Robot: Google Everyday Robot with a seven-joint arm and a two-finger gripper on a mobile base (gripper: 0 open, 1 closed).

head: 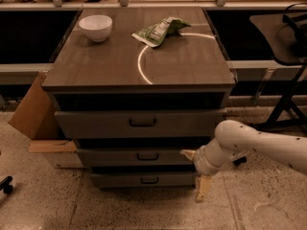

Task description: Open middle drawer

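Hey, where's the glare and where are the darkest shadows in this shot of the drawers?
Camera view: a bright arc, likely a reflection, curves across the cabinet top; black shadow fills the gap above the middle drawer; the hand, open at that drawer's right end, is evenly lit; overall light is dim, amber.

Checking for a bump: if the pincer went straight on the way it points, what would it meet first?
Probably the floor: the pincer sits at the drawers' right end, aimed mostly down. Depth unclear.

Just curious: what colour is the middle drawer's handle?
The handle is black, camera view; the claw is right of it.
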